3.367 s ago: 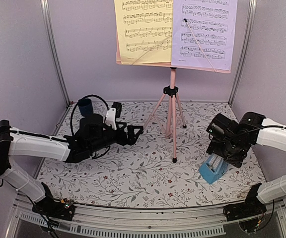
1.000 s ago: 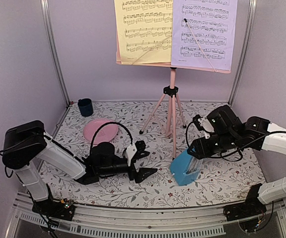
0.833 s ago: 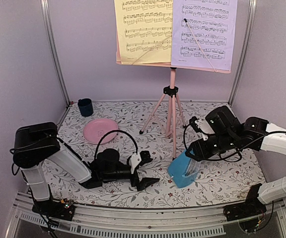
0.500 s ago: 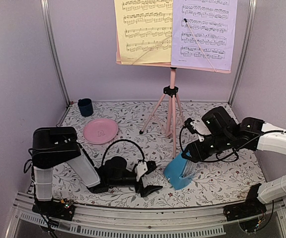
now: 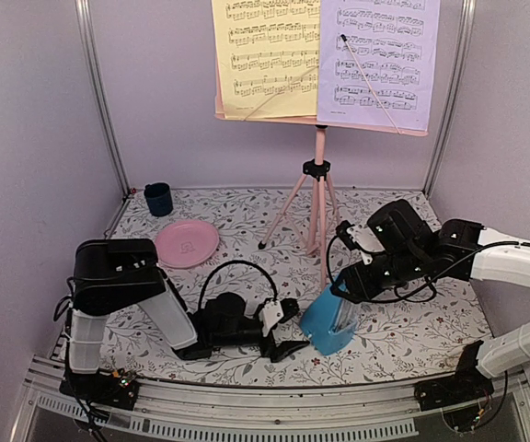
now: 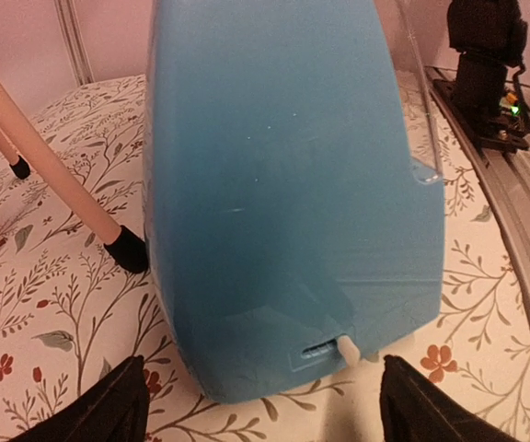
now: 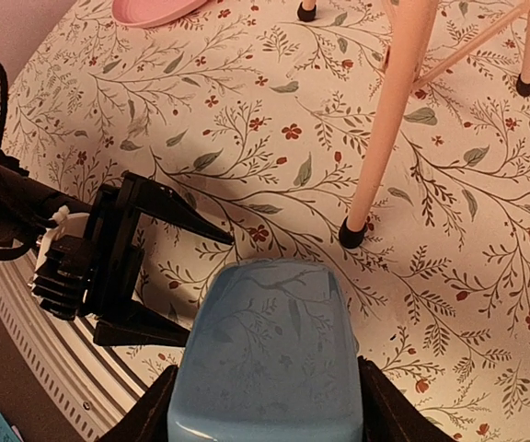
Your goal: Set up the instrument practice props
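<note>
Placing a blue metronome on the floral desk (image 5: 247,267), in front of a pink music stand (image 5: 320,184).
The metronome (image 5: 329,318) is clamped at its top by the right end effector (image 5: 352,284) and stood near centre, just in front of the stand's near foot, probably to sit below the yellow sheet (image 5: 265,55) and lavender sheet (image 5: 375,55) propped above. The left end effector (image 5: 293,329) is laid low just left of it, fingers spread and empty, seemingly to steady it.
</note>
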Robot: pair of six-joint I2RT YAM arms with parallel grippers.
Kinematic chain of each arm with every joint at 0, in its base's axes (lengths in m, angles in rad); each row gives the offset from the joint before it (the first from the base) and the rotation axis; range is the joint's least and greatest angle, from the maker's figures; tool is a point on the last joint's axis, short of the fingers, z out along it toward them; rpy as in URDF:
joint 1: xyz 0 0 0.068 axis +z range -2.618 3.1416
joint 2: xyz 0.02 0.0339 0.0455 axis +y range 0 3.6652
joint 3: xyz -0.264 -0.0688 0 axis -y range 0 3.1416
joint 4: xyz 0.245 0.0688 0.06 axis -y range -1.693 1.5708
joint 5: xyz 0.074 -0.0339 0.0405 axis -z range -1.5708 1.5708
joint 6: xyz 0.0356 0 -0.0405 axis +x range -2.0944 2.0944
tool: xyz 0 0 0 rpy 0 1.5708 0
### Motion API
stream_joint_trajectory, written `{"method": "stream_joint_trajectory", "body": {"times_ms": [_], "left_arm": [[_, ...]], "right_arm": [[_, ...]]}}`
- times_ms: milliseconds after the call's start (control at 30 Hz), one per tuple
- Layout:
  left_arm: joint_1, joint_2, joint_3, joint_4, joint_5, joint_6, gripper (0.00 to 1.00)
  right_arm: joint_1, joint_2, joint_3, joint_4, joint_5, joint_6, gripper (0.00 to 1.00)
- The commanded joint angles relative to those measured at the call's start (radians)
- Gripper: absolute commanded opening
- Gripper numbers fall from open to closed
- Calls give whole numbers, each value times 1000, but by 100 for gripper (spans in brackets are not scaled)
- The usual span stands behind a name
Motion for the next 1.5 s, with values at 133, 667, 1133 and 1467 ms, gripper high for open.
{"method": "stream_joint_trajectory", "body": {"times_ms": [133, 667, 1133, 1467], "left_arm": [[-13, 39, 34, 5, -2, -2, 83], [-13, 55, 42, 5, -4, -5, 69], [-12, 43, 33, 10, -8, -5, 72], [12, -124, -194, 199, -131, -96, 96]], "right_arm": [[15, 6, 40, 80, -8, 25, 40], [20, 14, 40, 83, -4, 30, 37], [21, 13, 41, 84, 1, 37, 37], [76, 81, 114, 93, 101, 105, 41]]}}
